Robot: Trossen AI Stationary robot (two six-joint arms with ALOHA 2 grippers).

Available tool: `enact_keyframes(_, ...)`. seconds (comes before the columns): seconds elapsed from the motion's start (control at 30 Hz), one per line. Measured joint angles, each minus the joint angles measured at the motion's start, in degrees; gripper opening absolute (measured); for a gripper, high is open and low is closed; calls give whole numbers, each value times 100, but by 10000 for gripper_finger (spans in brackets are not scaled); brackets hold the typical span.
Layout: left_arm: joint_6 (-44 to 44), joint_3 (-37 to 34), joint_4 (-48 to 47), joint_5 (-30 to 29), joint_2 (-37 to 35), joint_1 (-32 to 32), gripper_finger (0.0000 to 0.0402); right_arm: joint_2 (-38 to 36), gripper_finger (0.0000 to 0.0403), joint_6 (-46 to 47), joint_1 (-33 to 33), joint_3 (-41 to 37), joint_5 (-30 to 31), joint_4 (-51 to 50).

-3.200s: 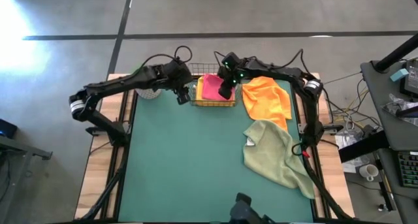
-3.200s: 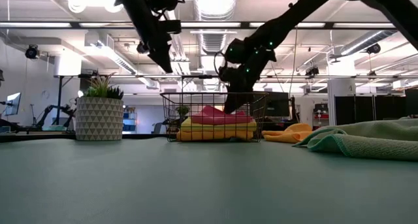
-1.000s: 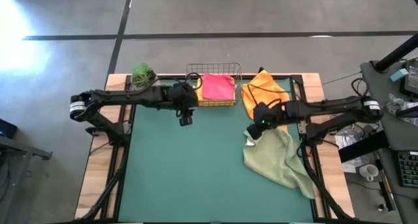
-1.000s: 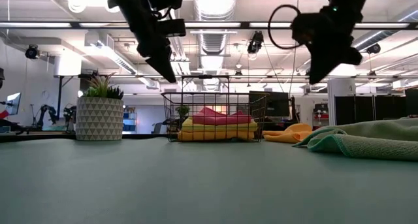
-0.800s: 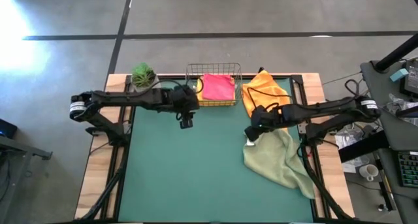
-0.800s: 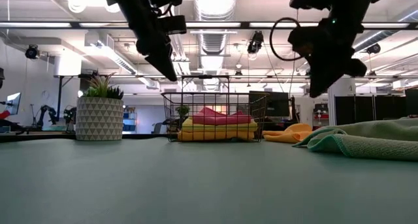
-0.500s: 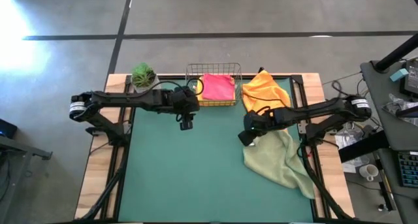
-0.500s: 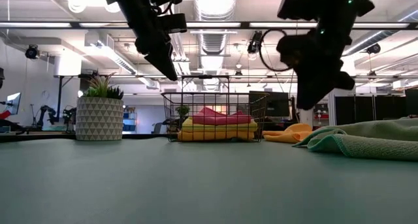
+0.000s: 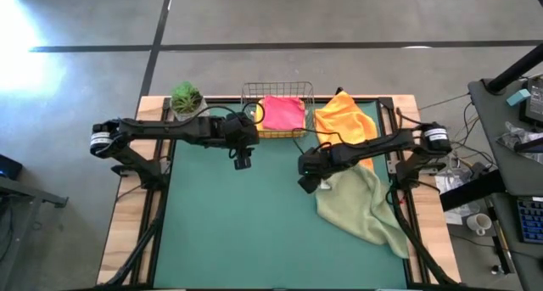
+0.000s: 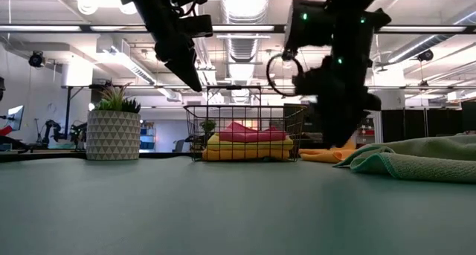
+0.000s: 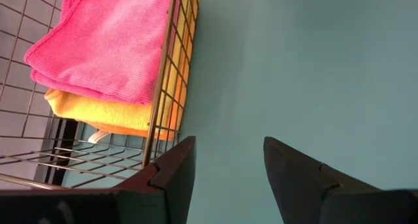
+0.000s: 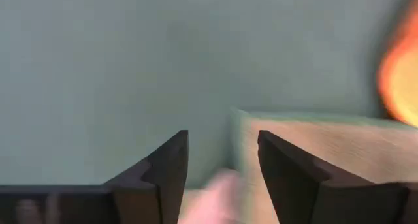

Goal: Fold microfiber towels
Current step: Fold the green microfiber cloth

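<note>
Sage towel: pale sage green microfiber towel (image 9: 363, 204), spread loose and rumpled on the right side of the green table mat (image 9: 237, 232); one corner reaches toward the table's middle, soft folds along its edge in the low view (image 10: 405, 160).
Orange towel: orange microfiber towel (image 9: 346, 126), crumpled at the far right of the mat, just beside the sage towel and overlapping its far edge.
Pink towel: pink microfiber towel (image 9: 282, 113), folded flat, on top of the stack inside the basket; nap clearly visible in the left wrist view (image 11: 108, 44).
Yellow towel: folded yellow-orange microfiber towel (image 11: 111, 110), directly under the pink one.
Basket: wire mesh basket (image 9: 251, 94) at the far middle edge of the table.
Right gripper: right gripper (image 9: 307, 182), above the far-left corner of the sage towel, fingers spread apart, nothing between them.
Left gripper: left gripper (image 9: 243, 161), above the mat just in front of the basket's left corner, fingers parted, empty.
Plant: small green potted plant in a patterned white pot (image 10: 113, 132), far left corner.
</note>
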Motion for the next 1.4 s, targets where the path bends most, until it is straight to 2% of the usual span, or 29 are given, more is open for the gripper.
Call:
enact_keyframes(0.13, 2, 0, 1, 0, 0, 0, 164, 338, 157, -50, 0, 218, 139, -767)
enact_keyframes(0.5, 10, 0, 1, 2, 0, -2, 164, 749, 146, -262, 26, 569, 139, -917)
enact_keyframes(0.9, 44, 0, 3, 0, 0, -1, 164, 778, 140, 155, 28, 308, 406, -1083)
enact_keyframes(1.0, 44, 0, 6, 0, 0, 0, 164, 778, 110, 147, 31, 321, 438, -1068)
enact_keyframes(1.17, 54, 0, 5, 1, 0, 0, 164, 779, 21, -54, 35, 390, 525, -1072)
enact_keyframes(1.4, 156, 0, 1, 0, 0, 0, 164, 482, 10, -306, 412, 783, 394, -1085)
